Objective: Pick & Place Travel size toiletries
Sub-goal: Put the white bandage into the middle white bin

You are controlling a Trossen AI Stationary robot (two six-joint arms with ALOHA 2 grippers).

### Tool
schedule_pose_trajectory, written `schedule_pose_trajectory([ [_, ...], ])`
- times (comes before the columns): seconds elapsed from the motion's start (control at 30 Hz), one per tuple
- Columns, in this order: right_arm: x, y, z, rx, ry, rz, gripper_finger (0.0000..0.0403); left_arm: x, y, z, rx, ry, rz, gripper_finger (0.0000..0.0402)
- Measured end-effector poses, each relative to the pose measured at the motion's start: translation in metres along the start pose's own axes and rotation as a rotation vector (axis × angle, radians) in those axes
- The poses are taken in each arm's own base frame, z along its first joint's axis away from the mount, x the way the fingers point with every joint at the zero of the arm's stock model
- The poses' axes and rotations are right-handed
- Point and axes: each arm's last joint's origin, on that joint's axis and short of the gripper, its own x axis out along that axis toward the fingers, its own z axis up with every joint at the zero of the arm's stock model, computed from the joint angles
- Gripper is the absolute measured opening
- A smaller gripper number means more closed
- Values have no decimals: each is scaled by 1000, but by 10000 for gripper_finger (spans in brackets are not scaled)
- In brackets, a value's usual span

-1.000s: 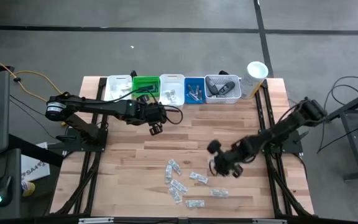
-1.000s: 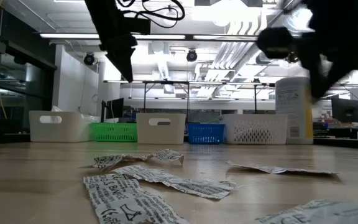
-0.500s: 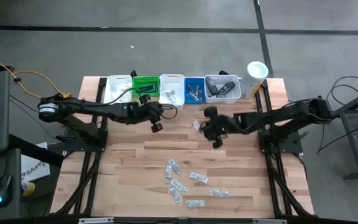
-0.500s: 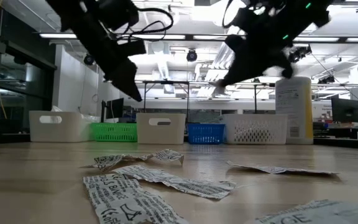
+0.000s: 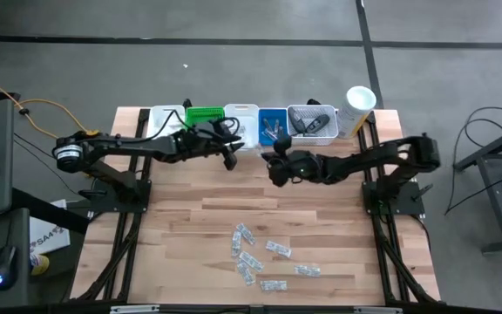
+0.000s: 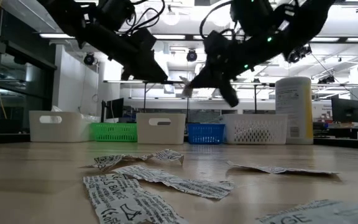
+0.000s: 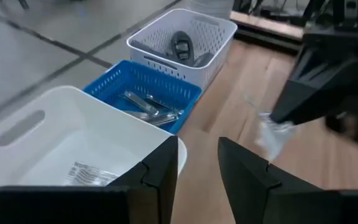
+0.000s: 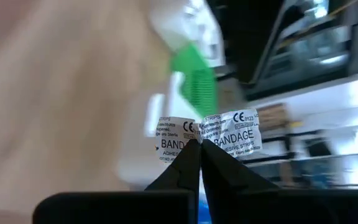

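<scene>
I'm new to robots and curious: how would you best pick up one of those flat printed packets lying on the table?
Judging by its pose, come straight down from above on a packet and pinch a crinkled edge. It lies flat on the table, so there is nothing to grip from the side.

A grey concrete floor crossed by dark lines surrounds the wooden table; bright ceiling lights glare overhead.

the sachets near the table's front edge are white with black print. along the far edge sit a white bin, a green bin and a blue bin. the table is light brown wood.
</scene>
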Motion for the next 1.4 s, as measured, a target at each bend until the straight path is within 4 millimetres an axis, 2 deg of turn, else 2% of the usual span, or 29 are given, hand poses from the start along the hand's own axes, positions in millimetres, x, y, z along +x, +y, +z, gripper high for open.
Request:
schedule_pose_trajectory([
  [0.17,20,5,-4,-83,-20,-139,3,0,0,1,-126,-12,-14,118],
  [0.37,39,12,-13,-123,3,-145,3,0,-2,9,-229,-84,-42,132],
  [0.53,50,3,-11,-102,10,-177,3,-1,-2,10,-281,-97,-46,142],
  [0.77,55,-13,0,-51,-21,-225,3,-1,0,12,-402,-135,26,144],
  [1.27,53,-12,9,-46,-51,-237,3,-1,0,15,-475,-172,32,144],
  [1.4,54,-18,14,-40,-79,-246,3,-1,0,14,-475,-167,34,144],
])
